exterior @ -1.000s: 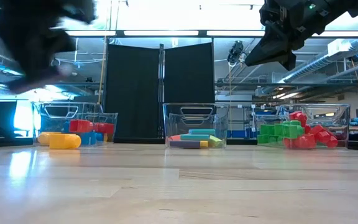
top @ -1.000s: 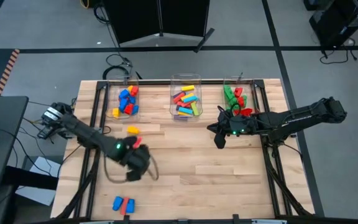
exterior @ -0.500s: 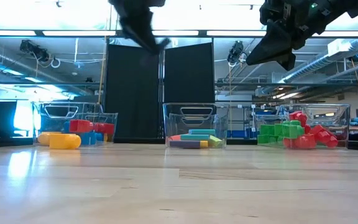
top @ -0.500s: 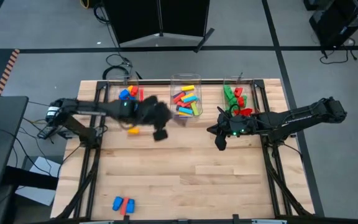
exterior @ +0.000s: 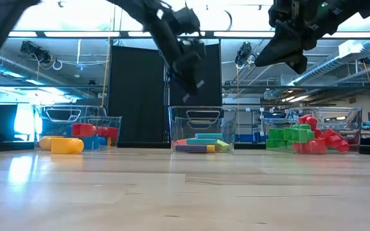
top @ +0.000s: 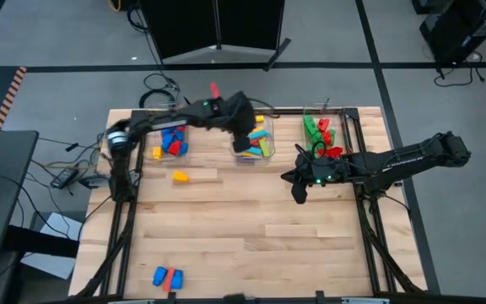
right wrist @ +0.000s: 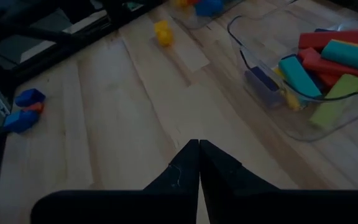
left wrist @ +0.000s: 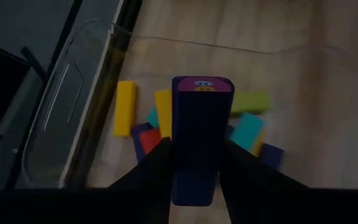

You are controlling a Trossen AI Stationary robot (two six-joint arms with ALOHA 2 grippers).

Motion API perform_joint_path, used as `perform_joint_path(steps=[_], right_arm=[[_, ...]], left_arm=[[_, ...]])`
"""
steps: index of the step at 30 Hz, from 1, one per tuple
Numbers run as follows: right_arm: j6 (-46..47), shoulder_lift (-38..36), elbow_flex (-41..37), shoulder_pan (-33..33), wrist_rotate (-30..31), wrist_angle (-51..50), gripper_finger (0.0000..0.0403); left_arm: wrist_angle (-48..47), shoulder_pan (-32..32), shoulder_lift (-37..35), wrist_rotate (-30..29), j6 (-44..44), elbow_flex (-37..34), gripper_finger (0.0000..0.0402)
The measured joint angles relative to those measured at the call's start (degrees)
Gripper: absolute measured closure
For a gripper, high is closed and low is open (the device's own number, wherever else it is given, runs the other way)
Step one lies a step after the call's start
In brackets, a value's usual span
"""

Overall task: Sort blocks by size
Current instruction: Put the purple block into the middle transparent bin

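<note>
The left gripper (left wrist: pixel 194 163) clamps a long purple block (left wrist: pixel 199 134) above the middle bin (top: pixel 251 110) of long blocks – released off-centre, it could strike the rim and bounce onto the table (top: pixel 260 228). The right gripper (right wrist: pixel 194 163) hangs pinched empty beside the bin of chunky blocks (top: pixel 317 131)

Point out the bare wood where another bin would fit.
Free: the wide stretch of table between the bin row and the near edge, right of the blue and red blocks. Crowded: the far edge, with three bins, a yellow block and both pincers.
</note>
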Motion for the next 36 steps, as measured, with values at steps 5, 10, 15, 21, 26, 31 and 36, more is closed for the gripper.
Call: perform_joint_path(steps=[5, 10, 15, 21, 26, 31, 36], right_arm=[[3.6, 0.0, 0.0, 0.0, 2.1, 0.0, 0.0379], [5.2, 0.0, 0.0, 0.0, 5.7, 0.0, 0.0379], [6.1, 0.0, 0.0, 0.0, 10.4, -0.3, 0.0382], [6.8, 0.0, 0.0, -0.9, 13.7, -0.4, 0.0382], [6.8, 0.0, 0.0, -2.0, 13.7, -0.4, 0.0382], [6.8, 0.0, 0.0, -3.1, 13.7, -0.4, 0.0382], [6.8, 0.0, 0.0, -3.9, 13.7, -0.4, 0.0382]], left_arm=[[-1.9, 2.7, 10.0, 0.5, 0.1, 8.7, 0.0274], [-4.7, 4.0, 15.9, 0.1, 0.1, 14.7, 0.0270], [-3.0, 4.2, 17.3, -6.0, 0.0, 15.1, 0.0268], [-2.0, 4.1, 17.2, -9.1, -0.1, 15.1, 0.0266], [-1.0, 4.1, 17.2, -8.5, 0.0, 15.1, 0.0266], [-1.3, 4.1, 17.2, -6.3, -0.2, 15.1, 0.0265], [-0.8, 4.0, 17.2, -5.6, -1.8, 15.1, 0.0264]])
